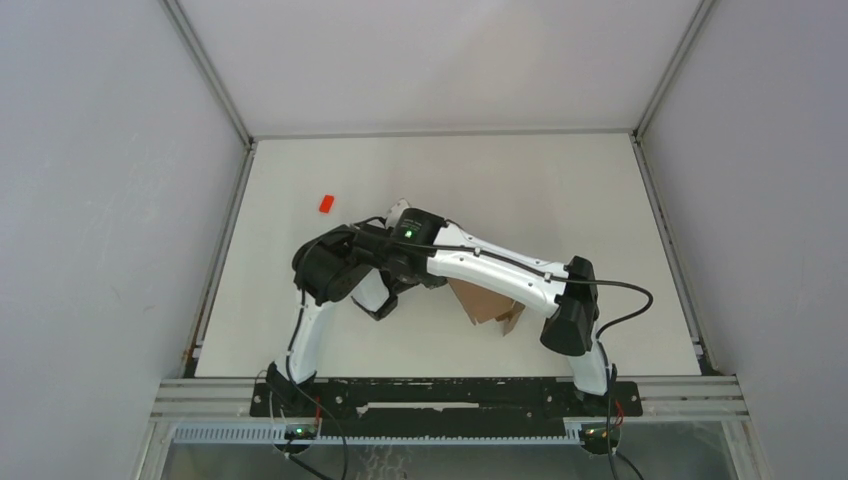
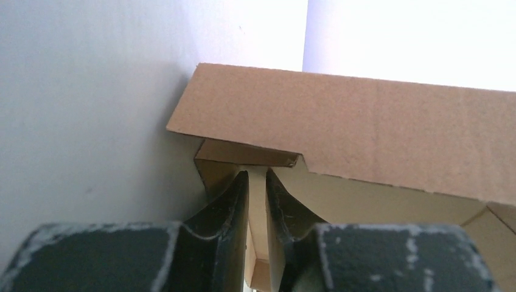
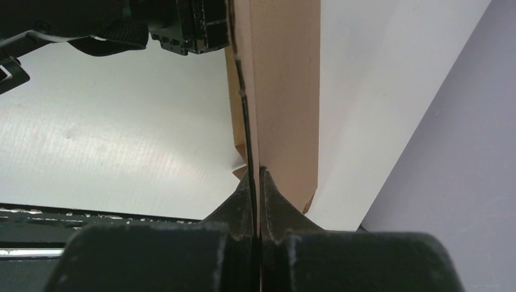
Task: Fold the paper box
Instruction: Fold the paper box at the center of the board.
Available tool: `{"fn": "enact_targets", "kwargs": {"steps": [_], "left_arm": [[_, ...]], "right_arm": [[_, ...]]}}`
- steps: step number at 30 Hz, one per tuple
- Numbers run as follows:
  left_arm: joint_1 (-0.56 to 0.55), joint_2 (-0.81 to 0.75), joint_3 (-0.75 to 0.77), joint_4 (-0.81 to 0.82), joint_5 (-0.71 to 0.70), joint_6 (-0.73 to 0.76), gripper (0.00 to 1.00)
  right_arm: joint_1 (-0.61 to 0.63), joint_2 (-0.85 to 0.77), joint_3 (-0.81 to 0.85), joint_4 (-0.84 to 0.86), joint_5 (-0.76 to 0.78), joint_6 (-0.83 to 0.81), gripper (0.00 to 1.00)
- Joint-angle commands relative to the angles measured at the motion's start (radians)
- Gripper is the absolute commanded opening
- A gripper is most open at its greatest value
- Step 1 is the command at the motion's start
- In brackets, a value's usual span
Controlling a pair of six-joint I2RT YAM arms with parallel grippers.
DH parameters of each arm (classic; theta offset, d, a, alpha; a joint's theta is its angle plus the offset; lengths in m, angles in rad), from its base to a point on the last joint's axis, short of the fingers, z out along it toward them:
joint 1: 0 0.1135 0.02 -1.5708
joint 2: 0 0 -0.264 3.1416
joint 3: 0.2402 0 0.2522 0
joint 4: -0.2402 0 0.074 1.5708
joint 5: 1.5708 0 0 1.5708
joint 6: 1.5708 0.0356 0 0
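Two arms sit bolted at the near edge, and both lean in so they cross over the middle of the table (image 1: 520, 180). The left arm (image 1: 305, 340) comes up and bends right. The right arm (image 1: 500, 268) stretches left across it, so from above you can't really see either set of fingertips.

The box (image 1: 482, 298) sits on the table just right of centre, near the arms' side. It's mostly tucked under the right forearm, with only a brown corner poking out.

The wrist cams help a lot. The left gripper (image 2: 257, 176) is nearly shut with nothing between its dark fingers, which point into the open box (image 2: 377, 128). A wide panel with a notched lower edge hangs across the view right above it, and there's a smaller flap just under its left end.

The right gripper (image 3: 256, 173) is squeezed tight, pinching a panel of the box (image 3: 286, 91). That sheet runs straight up from the fingertips, edge-on. Part of the left arm fills the upper left of that view.

Further back and to the left, well apart from the box, a small red block (image 1: 326, 203) lies on its own.
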Motion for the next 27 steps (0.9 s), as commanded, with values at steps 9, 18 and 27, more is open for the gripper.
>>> {"fn": "enact_targets", "kwargs": {"steps": [9,18,27], "left_arm": [[-0.004,0.026,0.165,-0.305,0.041,0.089,0.22],[0.004,0.003,0.066,-0.23,0.044,0.079,0.43],[0.003,0.003,0.066,-0.237,0.042,0.087,0.26]], "right_arm": [[-0.056,-0.019,0.012,0.031,-0.02,0.076,0.0],[-0.089,-0.078,-0.102,0.093,-0.033,0.078,0.0],[-0.083,-0.077,-0.092,0.062,0.005,0.096,0.0]]}}
